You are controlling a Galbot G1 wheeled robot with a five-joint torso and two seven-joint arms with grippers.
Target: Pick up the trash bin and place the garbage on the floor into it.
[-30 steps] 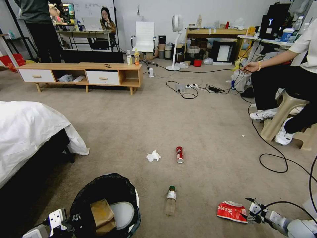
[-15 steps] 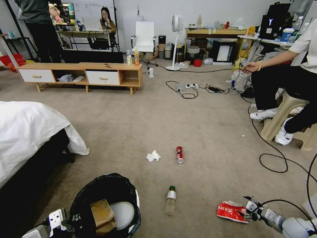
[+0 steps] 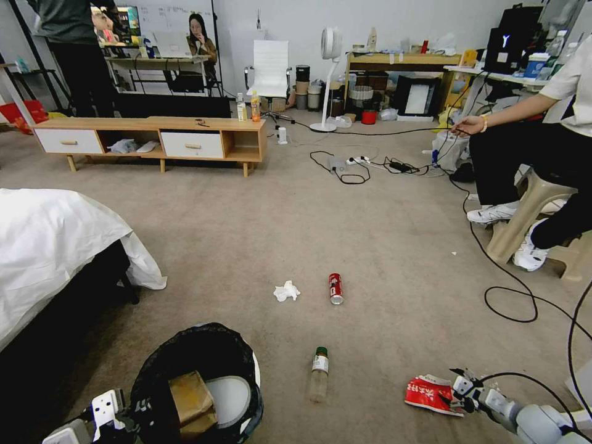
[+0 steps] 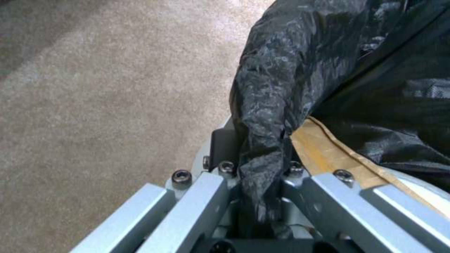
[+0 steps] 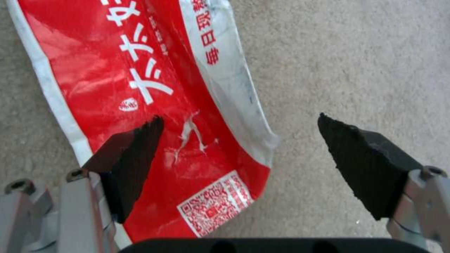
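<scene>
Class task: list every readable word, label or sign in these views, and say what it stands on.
"每日": on the snack wrapper; other characters unclear.
A QR code on the same wrapper.
Red soda can and bottle label: too small to read.

Between my black fingertips (image 5: 370, 165) lies a red wrapper (image 5: 154, 105) with white edges and white lettering. Beside my left fingers, the bin (image 3: 198, 385) wears a crinkled black bag. The carpet (image 3: 296, 222) underneath is beige-grey.
</scene>
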